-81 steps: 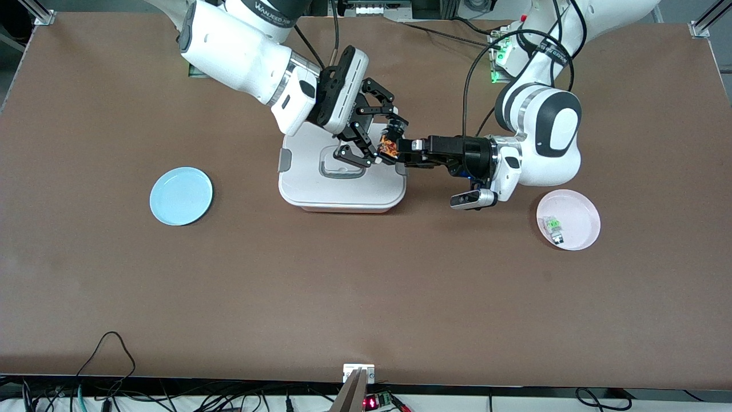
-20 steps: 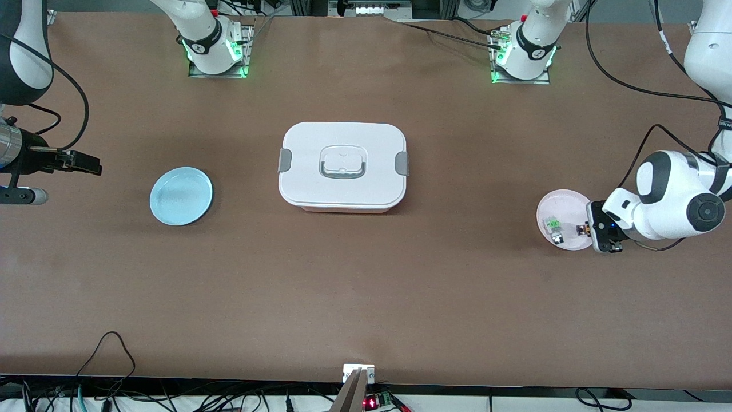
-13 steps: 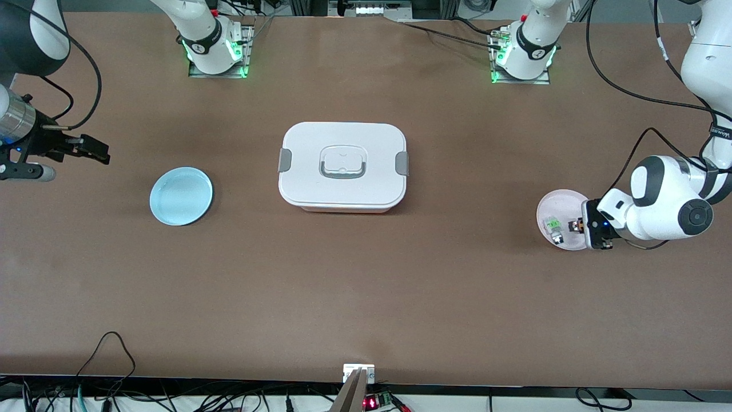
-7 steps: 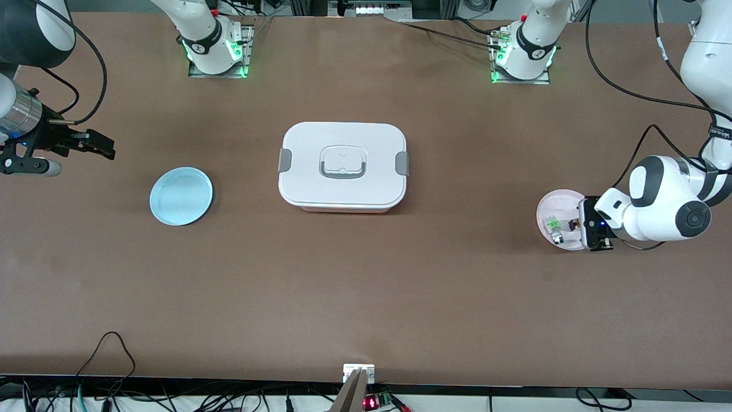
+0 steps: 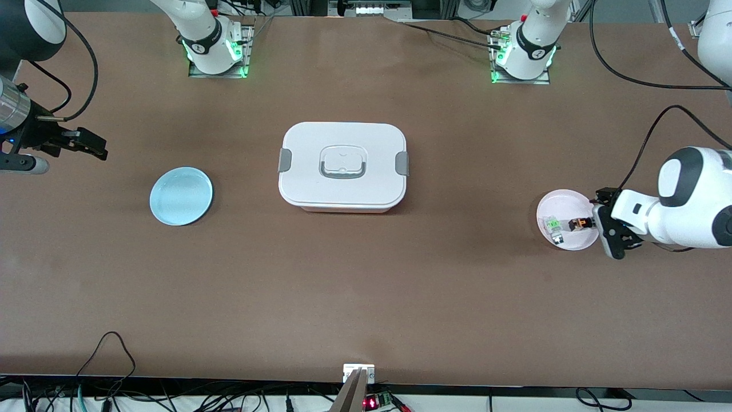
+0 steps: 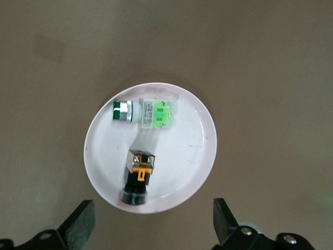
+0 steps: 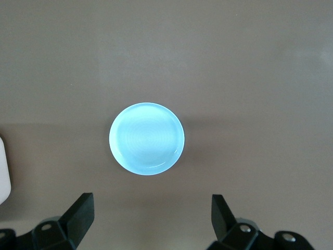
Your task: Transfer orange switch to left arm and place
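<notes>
Orange switch on plate, beside component.

Both wrist views cut off the left claw and right claw at the picture edge

1. The light over my table was even and bright, coming from above.
2. The box cast a soft, faint shadow at its base.
3. Green lamps glowed at my arm bases.
4. My wrist views looked slightly dimmer and greyer, yet the white plate and blue plate stayed sharp.
</notes>
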`<state>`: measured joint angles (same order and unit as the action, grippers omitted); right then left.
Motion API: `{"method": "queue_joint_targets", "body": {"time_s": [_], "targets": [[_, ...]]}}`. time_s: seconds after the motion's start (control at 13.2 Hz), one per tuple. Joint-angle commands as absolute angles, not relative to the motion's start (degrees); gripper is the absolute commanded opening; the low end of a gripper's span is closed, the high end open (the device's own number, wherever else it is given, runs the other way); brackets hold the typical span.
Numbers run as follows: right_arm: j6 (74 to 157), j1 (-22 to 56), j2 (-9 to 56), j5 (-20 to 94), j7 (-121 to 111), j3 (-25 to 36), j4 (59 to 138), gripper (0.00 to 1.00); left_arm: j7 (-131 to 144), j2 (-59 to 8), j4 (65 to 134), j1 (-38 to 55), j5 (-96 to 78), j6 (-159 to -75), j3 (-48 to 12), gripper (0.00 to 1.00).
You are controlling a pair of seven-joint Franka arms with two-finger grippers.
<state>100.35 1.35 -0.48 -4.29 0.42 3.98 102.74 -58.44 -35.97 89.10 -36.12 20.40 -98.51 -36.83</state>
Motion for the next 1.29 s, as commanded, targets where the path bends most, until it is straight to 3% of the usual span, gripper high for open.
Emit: {"method": "queue_joint_targets", "body": {"time_s": [0.0, 0.3, 0.61, 0.76, 0.99, 1.21], "targets": [[99.6, 0.9, -1.1, -3.7, -0.3, 3.8, 101.6, 1.00, -47.8, -33.8, 86.1, -34.9, 21.0, -94.1, -36.9, 1.00], [99.3, 0.8, -1.4, -3.6, -0.4, 3.8, 102.0, 1.00, -30.6, -27.8, 85.5, -33.0, 20.9, -88.3, -39.6, 1.00], [98.9, 0.8, -1.8, -3.5, -0.4, 3.8, 102.1, 1.00, -22.1, -25.9, 79.2, -31.9, 20.3, -79.5, -41.2, 1.00], [99.0, 0.8, -1.8, -3.5, -0.4, 4.0, 102.0, 1.00, -20.4, -21.5, 79.5, -26.0, 17.7, -79.3, -35.6, 1.00], [98.6, 0.8, -1.8, -3.5, -0.4, 4.4, 101.9, 1.00, -16.6, -14.7, 81.4, -16.8, 12.8, -79.6, -22.1, 1.00], [97.8, 0.9, -1.8, -3.7, -0.4, 4.4, 101.3, 1.00, -11.6, -9.2, 86.5, -11.4, 6.1, -82.5, -12.2, 1.00]]}}
